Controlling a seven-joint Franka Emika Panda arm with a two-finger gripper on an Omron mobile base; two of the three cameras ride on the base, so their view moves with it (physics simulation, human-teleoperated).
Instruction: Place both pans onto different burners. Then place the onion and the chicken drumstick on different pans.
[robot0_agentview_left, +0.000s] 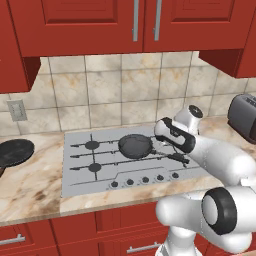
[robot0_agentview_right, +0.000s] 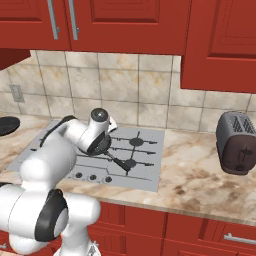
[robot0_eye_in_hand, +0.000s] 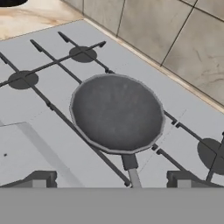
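Smaller dark-grey pan (robot0_eye_in_hand: 117, 113) sits on middle burner of cooktop (robot0_agentview_left: 80, 175). Gripper (robot0_eye_in_hand: 111, 180) hovers above pan handle, jaws spread wide, nothing held. First pan looks placed. Next by my read: fetch wider black pan (robot0_agentview_left: 15, 151) from counter at left, set on free burner (robot0_agentview_left: 92, 145).

The black pan (robot0_agentview_left: 15, 151) is cut by the left edge; the arm hides only part of the grey pan's handle (robot0_agentview_left: 170, 155).
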